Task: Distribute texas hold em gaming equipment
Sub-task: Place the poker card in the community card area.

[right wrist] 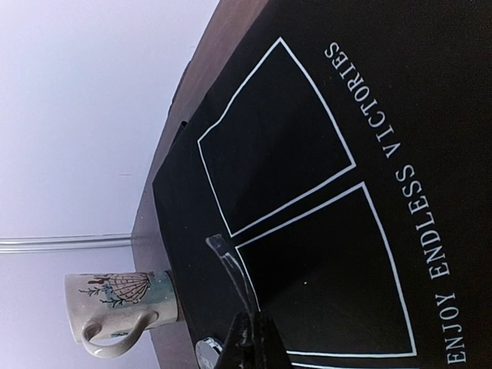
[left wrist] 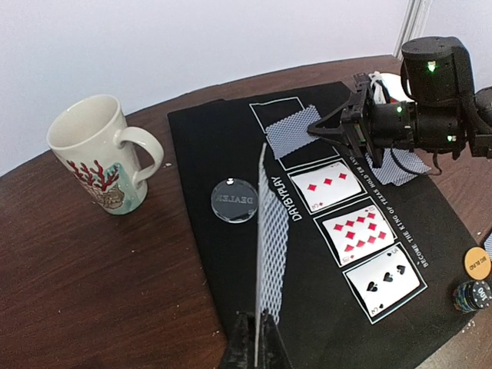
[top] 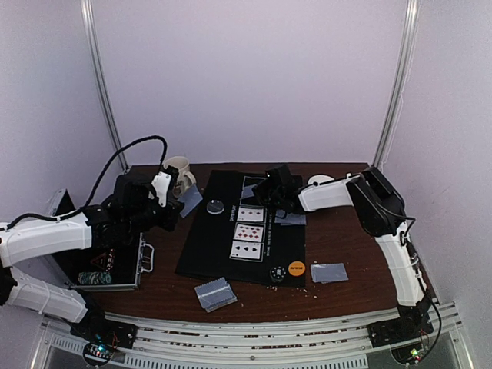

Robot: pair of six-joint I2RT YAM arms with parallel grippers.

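- What sits at the table's left edge?
- An open case (top: 115, 265), with chips (top: 93, 278) showing inside.
- And the left gripper (left wrist: 255, 350)?
- It is clamped on the left card (left wrist: 263, 254). The card stands edge-on between the fingers, over the left part of the mat (top: 204, 246).
- What is around it?
- A mug (left wrist: 92, 157) stands upright on bare wood toward the far left corner, off the mat. A clear dealer disc (left wrist: 234, 201) lies on the mat near its left edge.
- The middle?
- Three face-up cards (left wrist: 358, 228) lie in a row in the mat's printed boxes. There are two of red diamonds, and one of black spades nearest the near edge.
- The right gripper (right wrist: 252, 329)?
- It is pinched on the right card (left wrist: 292, 132), grey back up, which it holds over the far box of that row.
- Further right?
- Grey-backed cards (left wrist: 400, 165) lie at the mat's right edge. An orange button (top: 297, 269) and a black-white disc (top: 277, 274) sit side by side at the mat's near right corner. A small grey pile (top: 329, 272) lies just off that corner. Another pile (top: 215, 294) lies off the mat's near edge, left of centre.
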